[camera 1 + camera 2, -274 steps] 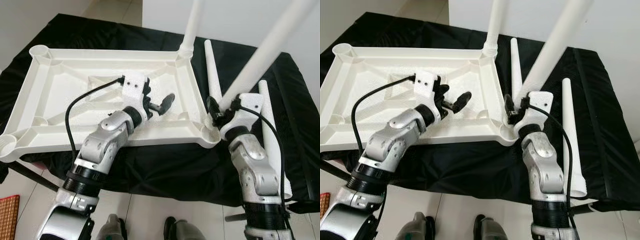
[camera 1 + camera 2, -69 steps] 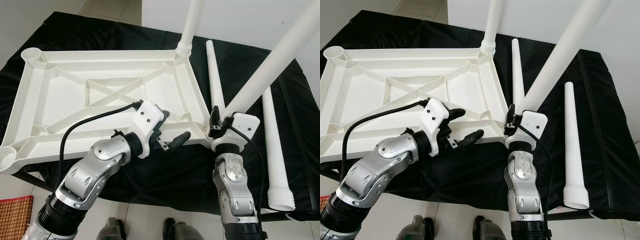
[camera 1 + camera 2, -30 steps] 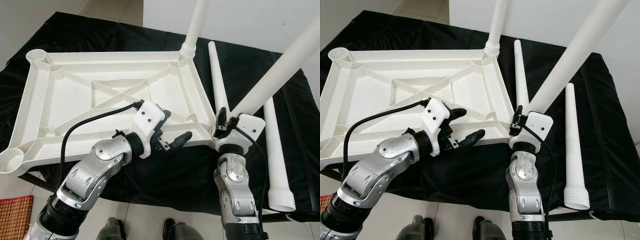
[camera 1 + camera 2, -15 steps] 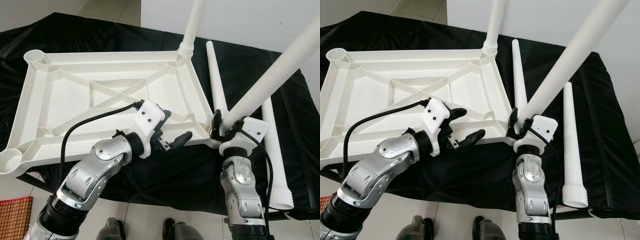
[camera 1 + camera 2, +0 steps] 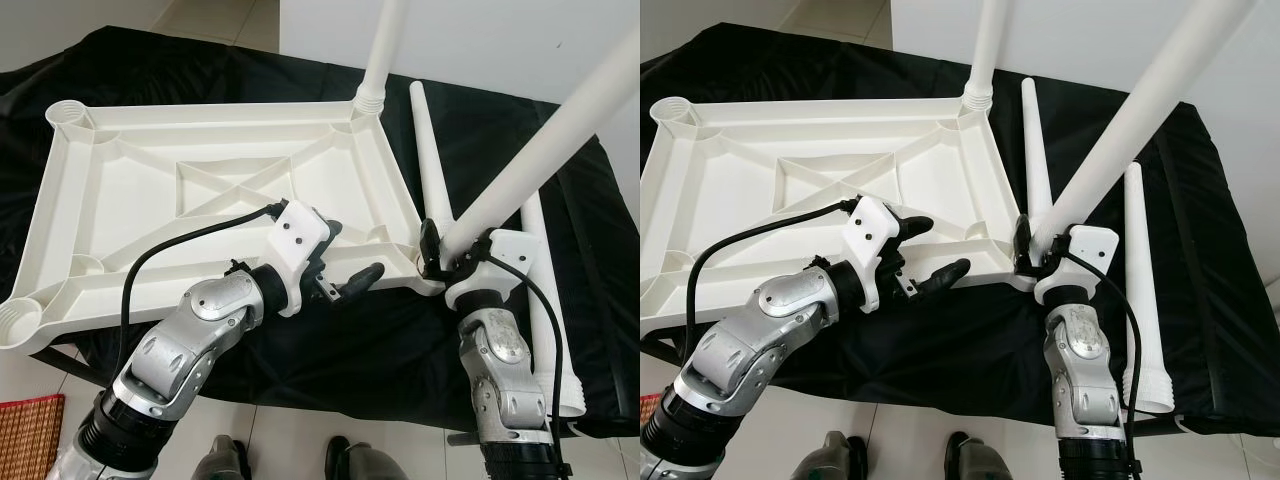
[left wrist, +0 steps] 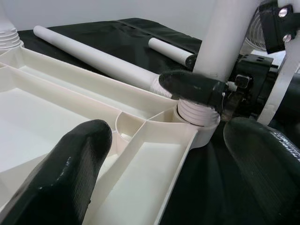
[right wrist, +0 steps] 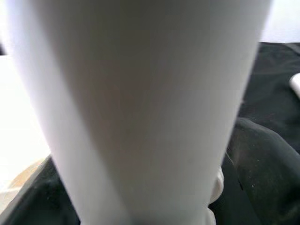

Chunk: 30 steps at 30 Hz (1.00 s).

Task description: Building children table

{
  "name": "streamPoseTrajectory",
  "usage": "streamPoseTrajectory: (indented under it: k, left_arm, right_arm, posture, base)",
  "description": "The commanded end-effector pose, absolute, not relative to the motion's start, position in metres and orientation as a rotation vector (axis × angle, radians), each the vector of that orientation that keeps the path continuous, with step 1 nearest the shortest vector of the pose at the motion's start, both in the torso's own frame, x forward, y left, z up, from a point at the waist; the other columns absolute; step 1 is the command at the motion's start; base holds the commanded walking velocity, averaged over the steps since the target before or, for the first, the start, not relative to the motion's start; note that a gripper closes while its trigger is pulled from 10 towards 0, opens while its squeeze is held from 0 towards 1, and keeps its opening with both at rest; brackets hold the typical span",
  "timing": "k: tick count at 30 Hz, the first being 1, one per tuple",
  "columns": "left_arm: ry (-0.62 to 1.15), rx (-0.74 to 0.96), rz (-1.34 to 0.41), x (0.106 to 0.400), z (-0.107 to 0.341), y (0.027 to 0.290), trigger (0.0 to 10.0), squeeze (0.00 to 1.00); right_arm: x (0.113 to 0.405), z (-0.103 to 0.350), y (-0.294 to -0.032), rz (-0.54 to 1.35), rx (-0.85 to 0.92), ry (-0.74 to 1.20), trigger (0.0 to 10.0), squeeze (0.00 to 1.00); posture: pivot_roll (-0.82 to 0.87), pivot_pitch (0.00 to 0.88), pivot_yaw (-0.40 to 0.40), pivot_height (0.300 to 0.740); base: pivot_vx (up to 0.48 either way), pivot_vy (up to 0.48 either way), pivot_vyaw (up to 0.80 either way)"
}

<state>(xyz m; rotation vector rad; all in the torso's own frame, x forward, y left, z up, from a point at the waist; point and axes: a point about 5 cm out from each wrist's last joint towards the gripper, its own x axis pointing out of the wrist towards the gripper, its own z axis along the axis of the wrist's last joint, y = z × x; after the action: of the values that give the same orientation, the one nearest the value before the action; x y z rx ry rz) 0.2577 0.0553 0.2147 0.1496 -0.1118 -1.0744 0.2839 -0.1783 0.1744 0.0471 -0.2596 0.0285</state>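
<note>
The white tabletop [image 5: 130, 200] lies upside down on a black cloth. One white leg [image 5: 383, 45] stands upright in its far right corner socket. A second leg [image 5: 545, 150] leans out of the near right corner socket [image 6: 199, 119], and my right gripper [image 5: 438, 250] is shut on its threaded base. In the right wrist view this leg [image 7: 140, 108] is very close. My left gripper [image 5: 345, 258] is open, its fingers [image 6: 65, 173] straddling the tabletop's near rim just left of that corner, holding nothing.
Two loose white legs lie on the cloth right of the tabletop, one [image 5: 425, 140] beside its right rim, the other [image 5: 548, 300] near the cloth's right edge. The black-covered stand [image 5: 330, 340] ends just in front of me. A white wall rises behind.
My right wrist and forearm have swung to the right around the leg's base, still gripping it. The left gripper has moved to the near rim.
</note>
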Motion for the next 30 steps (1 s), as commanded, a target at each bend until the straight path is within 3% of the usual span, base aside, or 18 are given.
streamPoseTrajectory:
  k: [1,27,28,29,30]
  left_arm:
    - [-0.117,0.152,-1.14,0.251,0.216,0.052,10.0,0.0]
    - [-0.094,0.158,-1.204,0.243,0.212,0.049,10.0,0.0]
    - [-0.094,0.158,-1.202,0.243,0.212,0.049,10.0,0.0]
    - [-0.095,0.157,-1.198,0.243,0.213,0.05,10.0,0.0]
    - [-0.095,0.157,-1.198,0.243,0.213,0.05,10.0,0.0]
  right_arm:
    - [0.283,0.163,-0.183,0.067,0.039,-0.195,10.0,0.0]
    - [0.285,0.186,-0.196,0.451,-0.047,-0.217,10.0,0.0]
    - [0.285,0.186,-0.196,0.47,-0.052,-0.218,5.9,0.0]
    - [0.285,0.187,-0.196,0.484,-0.052,-0.219,0.0,0.0]
    - [0.285,0.187,-0.196,0.484,-0.052,-0.219,0.0,0.0]
  posture:
    - [0.06,0.211,-0.059,0.74]
    - [0.05,0.216,-0.059,0.74]
    - [0.05,0.216,-0.059,0.74]
    - [0.05,0.216,-0.059,0.74]
    - [0.05,0.216,-0.059,0.74]
  base:
    - [0.0,0.0,0.0]
    - [0.0,0.0,0.0]
    - [0.0,0.0,0.0]
    - [0.0,0.0,0.0]
    - [0.0,0.0,0.0]
